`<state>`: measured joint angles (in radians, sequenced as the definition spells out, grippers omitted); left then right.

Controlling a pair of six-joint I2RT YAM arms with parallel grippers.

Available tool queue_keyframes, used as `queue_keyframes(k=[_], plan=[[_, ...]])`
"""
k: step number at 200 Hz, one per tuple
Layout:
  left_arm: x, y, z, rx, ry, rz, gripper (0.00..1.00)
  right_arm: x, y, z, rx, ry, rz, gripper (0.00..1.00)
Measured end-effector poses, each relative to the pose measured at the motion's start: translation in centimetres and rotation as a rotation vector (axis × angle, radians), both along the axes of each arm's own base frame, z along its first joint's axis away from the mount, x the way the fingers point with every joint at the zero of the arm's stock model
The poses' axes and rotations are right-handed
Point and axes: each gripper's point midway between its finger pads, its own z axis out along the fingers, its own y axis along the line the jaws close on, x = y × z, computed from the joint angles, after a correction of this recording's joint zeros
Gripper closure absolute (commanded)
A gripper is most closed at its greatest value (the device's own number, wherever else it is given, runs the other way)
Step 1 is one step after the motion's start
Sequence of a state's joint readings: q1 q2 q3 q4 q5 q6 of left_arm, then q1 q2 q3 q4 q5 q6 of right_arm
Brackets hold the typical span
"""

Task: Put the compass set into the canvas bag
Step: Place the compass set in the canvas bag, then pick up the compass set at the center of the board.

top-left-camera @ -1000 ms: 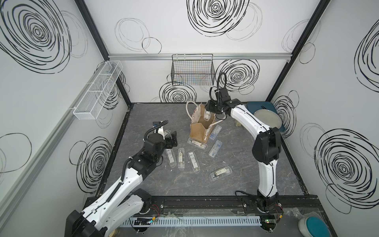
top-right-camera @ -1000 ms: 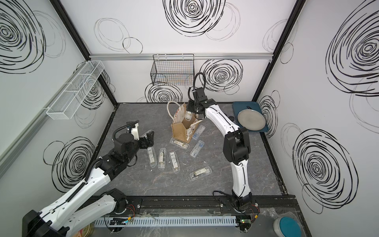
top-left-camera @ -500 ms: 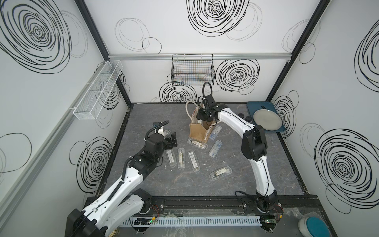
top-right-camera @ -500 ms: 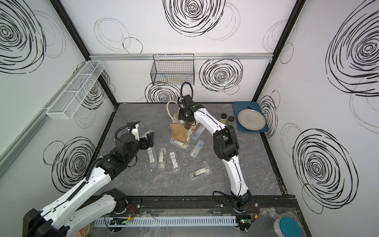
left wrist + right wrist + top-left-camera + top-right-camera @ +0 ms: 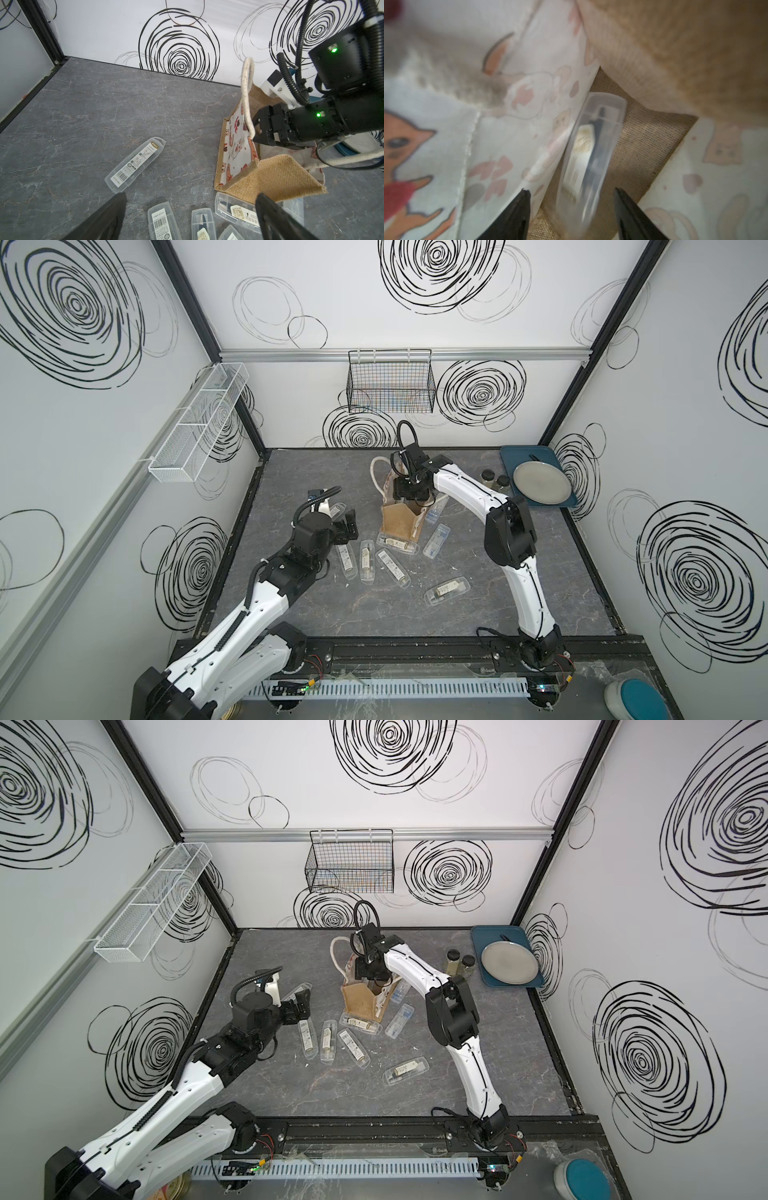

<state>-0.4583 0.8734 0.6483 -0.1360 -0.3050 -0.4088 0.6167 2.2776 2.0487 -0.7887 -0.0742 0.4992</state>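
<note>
I am holding my right claw (image 5: 571,191) down in the mouth of the small tan burlap canvas bag (image 5: 400,524), the one with white rope handles and cartoon-printed side panels. The bag is standing near the middle of the grey marbled table (image 5: 374,614). My two black fingers (image 5: 517,209) are standing apart and pinching nothing. Between them, with a gap on either side, the clear plastic compass set case (image 5: 593,149) is lying inside the bag along a printed panel, its far end pointing toward the woven floor. It is showing blurred, so I cannot tell whether it is resting there. My left claw (image 5: 191,195) is hovering spread wide and empty, near more clear cases (image 5: 135,164) lying on the table beside the bag.
</note>
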Motion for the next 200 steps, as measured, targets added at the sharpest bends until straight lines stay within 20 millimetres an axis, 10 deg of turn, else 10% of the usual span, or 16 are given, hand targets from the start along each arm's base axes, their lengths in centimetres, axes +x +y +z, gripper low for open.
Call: queue_keyframes(k=[89,146,166,200], plan=[[-0.3,0.1,-0.4,0.008,0.017,0.0,0.01,2.1,-1.2,10.6,0.076,-0.195,0.004,0.14],[-0.4,0.3,0.0,0.001,0.007,0.0,0.01,-3.1,-9.4,20.2,0.041,-0.346,-0.097,0.16],[-0.4,0.3,-0.1,-0.002,0.008,-0.002,0.01,-7.2,-13.6,19.6,0.016,-0.359,-0.148,0.17],[-0.3,0.2,-0.4,-0.014,0.019,-0.004,0.01,-13.3,-19.6,12.8,-0.019,-0.259,-0.261,0.19]])
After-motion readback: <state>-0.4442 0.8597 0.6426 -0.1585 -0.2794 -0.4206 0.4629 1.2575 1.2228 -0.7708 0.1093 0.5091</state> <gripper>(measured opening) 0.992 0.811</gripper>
